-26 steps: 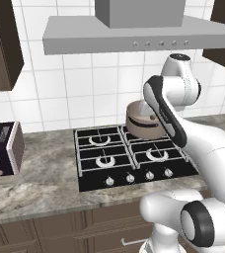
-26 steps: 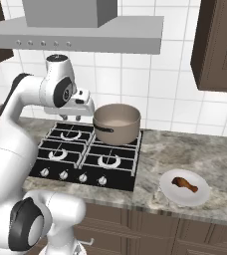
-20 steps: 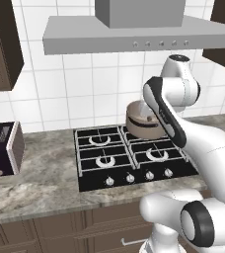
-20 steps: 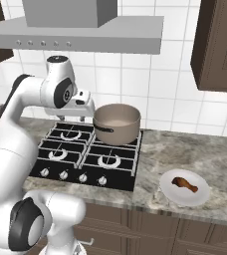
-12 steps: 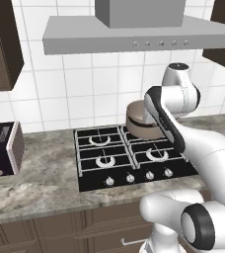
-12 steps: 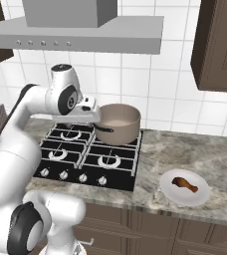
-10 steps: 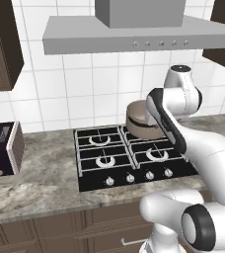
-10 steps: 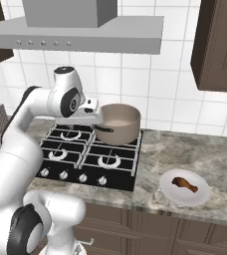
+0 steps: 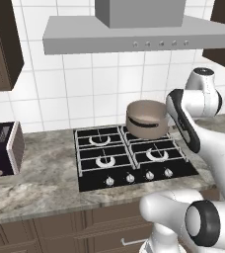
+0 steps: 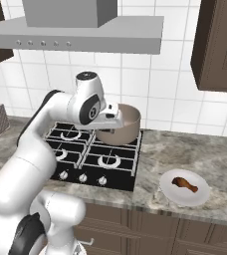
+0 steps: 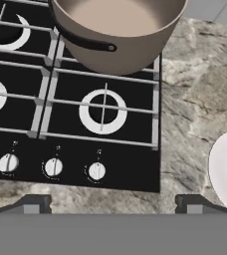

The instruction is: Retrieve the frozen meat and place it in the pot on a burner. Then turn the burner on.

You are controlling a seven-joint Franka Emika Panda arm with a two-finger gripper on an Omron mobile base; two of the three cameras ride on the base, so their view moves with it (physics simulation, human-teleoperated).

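The first step was the one in hand: going after the meat [image 10: 184,184], which lay on a white plate [image 10: 200,196] on the bench [image 10: 165,149], well to the right of the cooktop [image 10: 93,162]. The pot [image 10: 119,124] sat on the back right burner [image 9: 145,136], its pale inside bare. The arm hung over the cooktop, with the hand just beside the pot on its left in the right base view. From the hand view, the two fingers [image 11: 35,204] rose at the bottom edge set wide apart, with nothing between them; only their tips showed, though, so I'd call them spread with some caution. At the far right of that view the plate's rim and a dark sliver of the meat peeked in. By my reading, the next move called for a swing to the right, across the bench, to bring the open fingers above the plate, then a descent to pinch the small lump. The knobs [image 11: 53,167] along the cooktop's front waited for later.
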